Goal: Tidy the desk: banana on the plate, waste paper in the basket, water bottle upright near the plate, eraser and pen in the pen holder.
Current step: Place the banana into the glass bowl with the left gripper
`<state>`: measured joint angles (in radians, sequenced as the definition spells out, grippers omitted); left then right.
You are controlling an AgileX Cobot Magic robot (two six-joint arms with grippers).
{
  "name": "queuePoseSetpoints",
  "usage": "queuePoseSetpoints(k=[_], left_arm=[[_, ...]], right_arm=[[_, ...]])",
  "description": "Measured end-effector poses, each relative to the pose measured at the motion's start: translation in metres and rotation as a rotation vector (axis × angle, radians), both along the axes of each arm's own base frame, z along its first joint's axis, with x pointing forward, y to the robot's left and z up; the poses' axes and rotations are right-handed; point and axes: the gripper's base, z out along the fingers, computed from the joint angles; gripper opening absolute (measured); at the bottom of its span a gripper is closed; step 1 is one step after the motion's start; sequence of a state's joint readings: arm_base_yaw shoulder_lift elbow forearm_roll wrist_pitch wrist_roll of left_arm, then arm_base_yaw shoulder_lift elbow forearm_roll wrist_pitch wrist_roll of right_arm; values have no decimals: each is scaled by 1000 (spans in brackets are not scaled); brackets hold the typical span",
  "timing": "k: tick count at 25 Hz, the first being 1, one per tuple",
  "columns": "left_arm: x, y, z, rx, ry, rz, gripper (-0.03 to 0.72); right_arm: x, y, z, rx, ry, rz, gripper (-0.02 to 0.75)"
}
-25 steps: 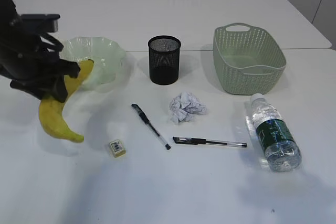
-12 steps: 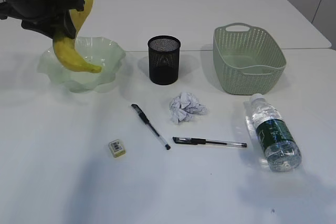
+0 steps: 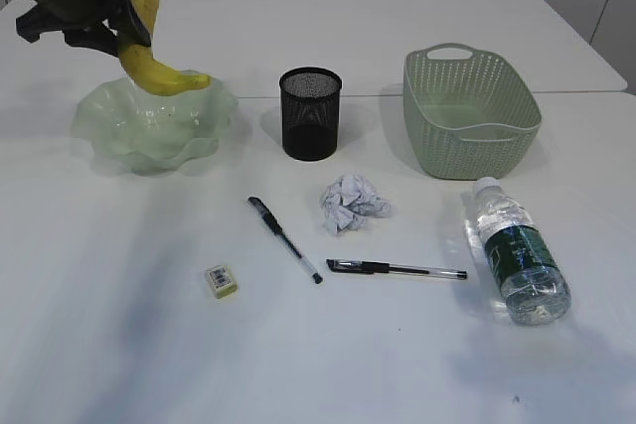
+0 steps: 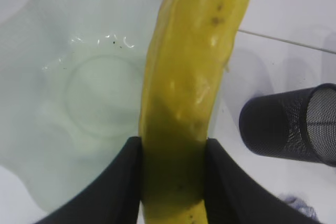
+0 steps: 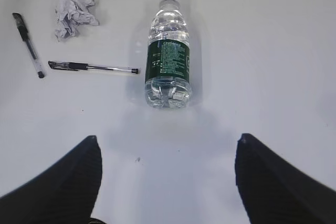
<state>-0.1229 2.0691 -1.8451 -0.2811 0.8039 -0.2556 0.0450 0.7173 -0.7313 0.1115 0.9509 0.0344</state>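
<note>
- Holding nothing inside, the plate (image 3: 149, 131) stood at the left of the desk (image 3: 328, 354); its pale-green bottom was bare in the left wrist view.
- The pen holder (image 3: 310, 113) stood upright just right of the plate; what was inside it could not be seen through the mesh.
- The basket (image 3: 469, 111) stood further right, and the part of its inside that showed was empty.
- The left gripper (image 4: 170, 182) was closed partly, with its two fingers (image 4: 123, 187) pressed on both sides of the banana (image 3: 149, 57). The banana hung in the air above the back rim of the plate, one tip pointing right over the rim.
- The right gripper (image 5: 168, 182) had its fingers (image 5: 58, 182) spread wide and held nothing; it hovered over the bare desk, near the bottom end of the water bottle (image 5: 168, 69).
- The water bottle lay on its side in front of the basket, cap toward it.
- The waste paper (image 3: 352, 203), two pens (image 3: 284, 239) and the eraser (image 3: 222, 280) lay on the desk, apart from each other.
</note>
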Motion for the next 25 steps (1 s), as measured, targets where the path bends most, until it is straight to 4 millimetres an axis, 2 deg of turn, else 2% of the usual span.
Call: queuePoseSetpoints(k=[10, 19, 25], left_arm=[[28, 23, -44, -174, 31, 138, 224], [37, 22, -77, -223, 75, 167, 225], [39, 22, -83, -221, 77, 173, 305]], right_arm=[[0, 0, 0, 0, 0, 0, 585], [0, 0, 0, 0, 0, 0, 585], [0, 0, 0, 0, 0, 0, 585]])
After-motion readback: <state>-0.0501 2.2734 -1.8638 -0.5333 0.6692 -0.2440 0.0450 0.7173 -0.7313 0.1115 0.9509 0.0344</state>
